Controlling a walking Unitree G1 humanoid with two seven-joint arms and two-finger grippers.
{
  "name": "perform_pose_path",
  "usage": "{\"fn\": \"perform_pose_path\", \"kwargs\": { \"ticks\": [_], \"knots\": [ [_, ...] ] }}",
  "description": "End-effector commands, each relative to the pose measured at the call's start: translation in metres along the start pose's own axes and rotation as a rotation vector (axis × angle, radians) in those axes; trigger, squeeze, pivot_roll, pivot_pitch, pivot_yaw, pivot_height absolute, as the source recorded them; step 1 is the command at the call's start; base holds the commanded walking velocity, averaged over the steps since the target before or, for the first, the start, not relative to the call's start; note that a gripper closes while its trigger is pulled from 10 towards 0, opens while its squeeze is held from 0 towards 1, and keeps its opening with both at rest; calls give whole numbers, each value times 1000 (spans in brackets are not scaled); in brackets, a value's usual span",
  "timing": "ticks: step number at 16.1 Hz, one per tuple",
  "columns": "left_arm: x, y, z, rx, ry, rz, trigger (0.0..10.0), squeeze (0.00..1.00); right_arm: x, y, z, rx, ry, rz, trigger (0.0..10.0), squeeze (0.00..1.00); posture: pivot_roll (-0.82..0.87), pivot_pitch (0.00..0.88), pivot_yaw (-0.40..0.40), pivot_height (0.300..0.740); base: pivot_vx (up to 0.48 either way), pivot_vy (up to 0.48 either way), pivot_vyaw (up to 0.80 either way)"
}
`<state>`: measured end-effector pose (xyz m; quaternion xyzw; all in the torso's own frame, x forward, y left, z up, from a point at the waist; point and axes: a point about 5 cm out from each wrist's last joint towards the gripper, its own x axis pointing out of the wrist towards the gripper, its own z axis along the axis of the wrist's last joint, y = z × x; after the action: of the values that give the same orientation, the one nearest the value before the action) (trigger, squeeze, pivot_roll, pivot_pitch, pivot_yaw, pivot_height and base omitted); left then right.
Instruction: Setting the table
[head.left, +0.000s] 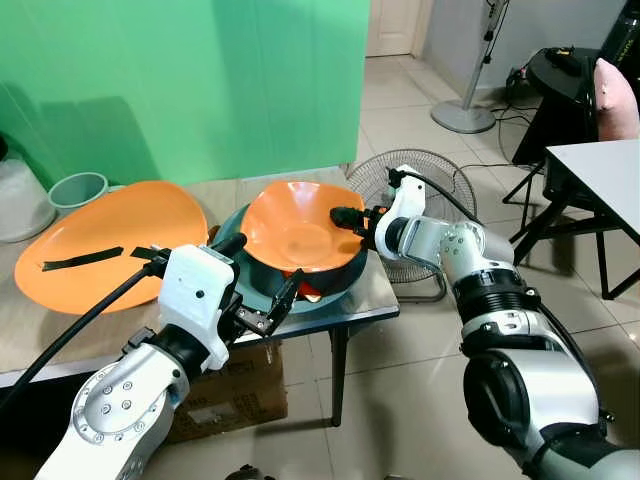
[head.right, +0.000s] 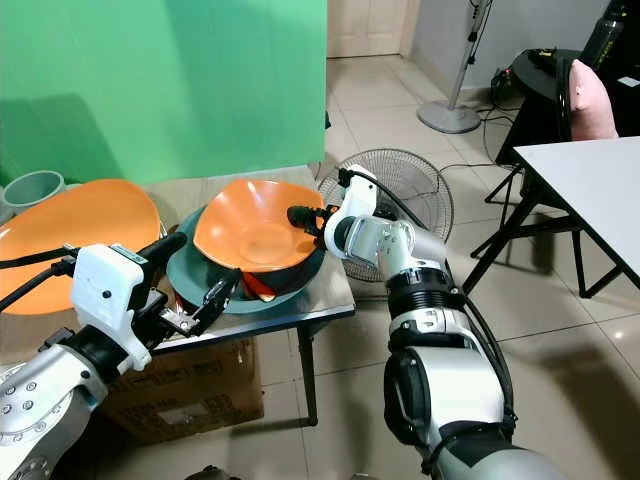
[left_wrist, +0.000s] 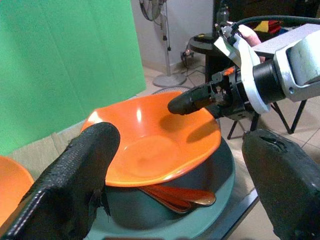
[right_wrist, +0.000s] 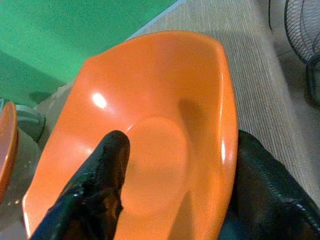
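Observation:
An orange bowl (head.left: 295, 230) sits tilted in a dark bowl (head.left: 346, 276) on a teal plate (head.left: 226, 224), at the right end of a small table (head.left: 375, 290). Orange spoons (left_wrist: 175, 196) lie under the bowl's front edge. My right gripper (head.left: 346, 219) is open around the orange bowl's right rim, with one finger (right_wrist: 107, 165) inside the bowl and the other under the rim outside. My left gripper (head.left: 262, 272) is open at the table's front edge, pointing at the plate and holding nothing.
A large orange platter (head.left: 110, 235) with a black strip (head.left: 82, 258) lies on the left of the table. A floor fan (head.left: 425, 185) stands just right of the table, with a cardboard box (head.left: 225, 400) underneath. A white table (head.left: 600, 175) is at far right.

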<state>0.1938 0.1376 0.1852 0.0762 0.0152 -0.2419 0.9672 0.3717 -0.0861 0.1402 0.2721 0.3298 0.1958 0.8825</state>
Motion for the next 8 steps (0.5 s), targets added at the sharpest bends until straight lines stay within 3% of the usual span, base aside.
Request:
{"fn": "perform_pose_path", "kwargs": {
  "ticks": [1,8],
  "knots": [
    [-2,-1,1,6,4,-8,10000,0,-1,4,5,10,12,18,0,0,18,0,15,740,0,0,0],
    [-4,-2,-1,13,17,-10,10000,0,1,-4,-2,75,67,16,0,0,17,0,10,740,0,0,0]
  ]
}}
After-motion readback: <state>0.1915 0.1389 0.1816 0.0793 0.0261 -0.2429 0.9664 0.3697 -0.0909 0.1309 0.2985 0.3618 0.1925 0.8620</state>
